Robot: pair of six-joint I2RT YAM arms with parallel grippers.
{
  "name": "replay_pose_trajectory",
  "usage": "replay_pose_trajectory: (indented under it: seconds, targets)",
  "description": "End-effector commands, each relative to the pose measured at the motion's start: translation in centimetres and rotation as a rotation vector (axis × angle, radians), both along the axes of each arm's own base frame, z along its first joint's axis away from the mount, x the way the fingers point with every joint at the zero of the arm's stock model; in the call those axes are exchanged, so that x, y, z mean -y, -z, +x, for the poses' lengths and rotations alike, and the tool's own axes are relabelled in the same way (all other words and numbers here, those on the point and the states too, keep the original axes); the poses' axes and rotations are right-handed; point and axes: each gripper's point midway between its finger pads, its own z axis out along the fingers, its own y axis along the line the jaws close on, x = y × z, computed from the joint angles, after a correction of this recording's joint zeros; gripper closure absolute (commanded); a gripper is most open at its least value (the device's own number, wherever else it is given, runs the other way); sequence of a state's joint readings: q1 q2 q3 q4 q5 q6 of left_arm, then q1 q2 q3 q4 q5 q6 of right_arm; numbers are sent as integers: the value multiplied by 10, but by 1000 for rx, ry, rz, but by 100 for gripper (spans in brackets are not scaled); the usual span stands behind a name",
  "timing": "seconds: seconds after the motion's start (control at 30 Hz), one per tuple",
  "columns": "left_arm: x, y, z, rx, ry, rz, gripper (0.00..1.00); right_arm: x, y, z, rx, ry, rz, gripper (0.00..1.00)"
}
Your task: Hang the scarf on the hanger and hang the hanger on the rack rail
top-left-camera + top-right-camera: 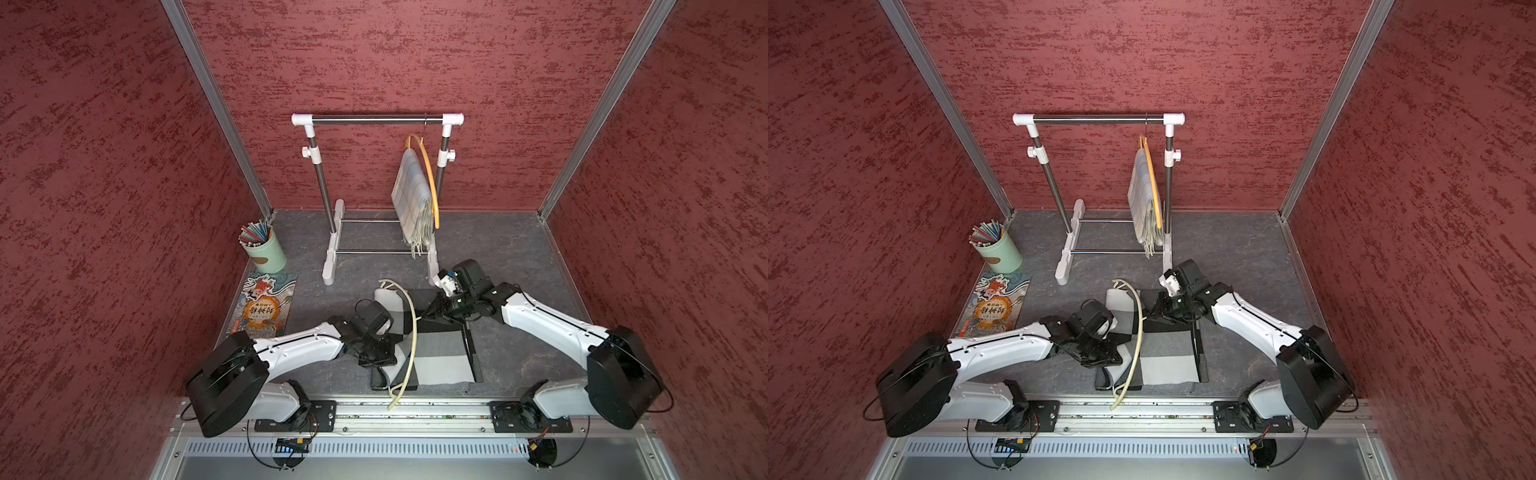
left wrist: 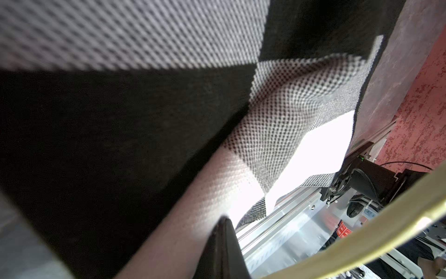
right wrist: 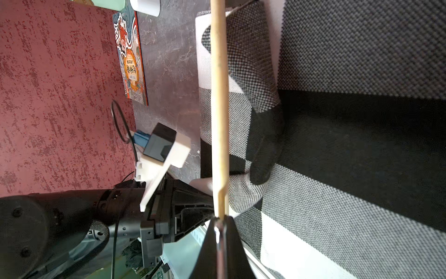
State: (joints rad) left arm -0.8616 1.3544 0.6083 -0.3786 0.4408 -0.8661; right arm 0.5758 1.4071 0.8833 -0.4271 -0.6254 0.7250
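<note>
Top views, checked scarf: on the table between both arms; cream hanger above it, long axis back-to-front.
Left wrist, left gripper: closed, pinching a scarf fold.
Right wrist, right gripper: clamped on the hanger, bar pointing straight away.

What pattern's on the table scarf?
Black, grey and white checked scarf; clearest in right wrist view.
</note>
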Motion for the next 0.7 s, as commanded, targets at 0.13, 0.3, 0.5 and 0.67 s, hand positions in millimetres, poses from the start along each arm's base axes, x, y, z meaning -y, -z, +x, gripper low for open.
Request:
replay_pose_trajectory:
  seconds: [0.13,0.3,0.5,0.67]
  targets:
    - [-8,-60,34,183,-69,13,100,1,0,5,7,14,-27,100]
    - [-60,-39,46,173,-223,86,100,1,-2,4,6,19,-16,100]
    - [-40,0,35,62,-152,62,100,1,-3,4,6,18,-21,100]
    - [-26,3,23,49,-85,65,100,2,1,3,-1,22,-22,100]
